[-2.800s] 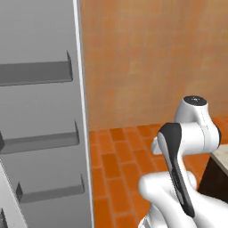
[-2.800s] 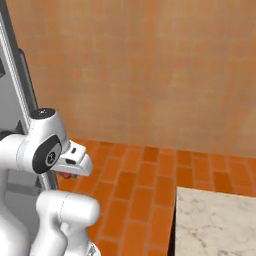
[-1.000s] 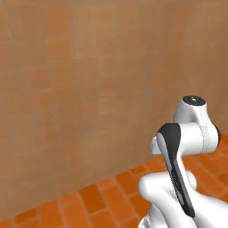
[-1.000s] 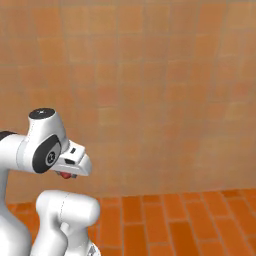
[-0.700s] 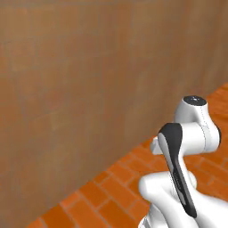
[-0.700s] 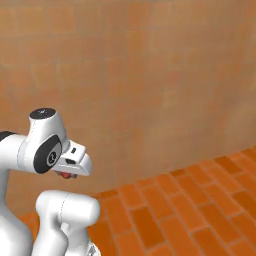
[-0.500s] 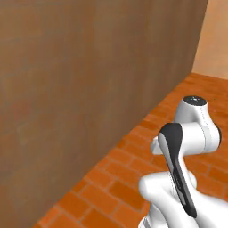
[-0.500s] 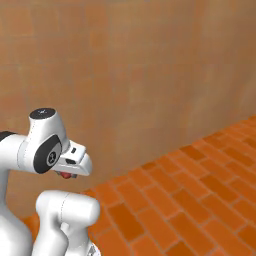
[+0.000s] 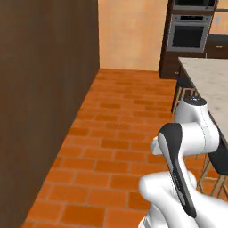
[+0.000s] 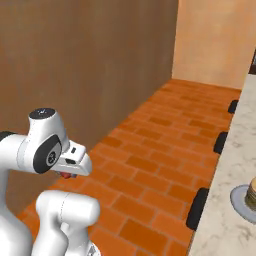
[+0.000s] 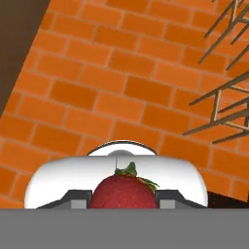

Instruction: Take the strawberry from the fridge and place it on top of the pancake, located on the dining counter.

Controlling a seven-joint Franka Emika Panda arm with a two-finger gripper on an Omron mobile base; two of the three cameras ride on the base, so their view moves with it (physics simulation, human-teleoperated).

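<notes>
The strawberry [image 11: 124, 188], dark red with a green cap, sits between my gripper's [image 11: 124, 200] dark fingertips [image 11: 74, 197] in the hand view, and the gripper is shut on it. In the right base view the gripper [image 10: 68, 173] hangs folded close to the arm above the brick floor, with a bit of red showing under it. The dining counter [image 10: 226, 176], with its beige marble top, runs along the right edge. The pancake [image 10: 252, 192] lies there on a grey plate [image 10: 239, 202], far right of the gripper. The fridge is out of view.
A tall plain brownish wall [image 9: 40, 98], in shade, lines the left side. Orange brick floor [image 9: 120, 133] stretches ahead to a built-in oven [image 9: 189, 33]. Dark stools [image 10: 199, 214] stand along the counter's edge, and their thin legs [image 11: 226, 102] cross the hand view's upper right.
The whole picture has swung as the base turned: the plain wall swung to the left side and looks darker, and the oven, more of the dining counter and the pancake came into view. The arm's pose is unchanged, strawberry still gripped.
</notes>
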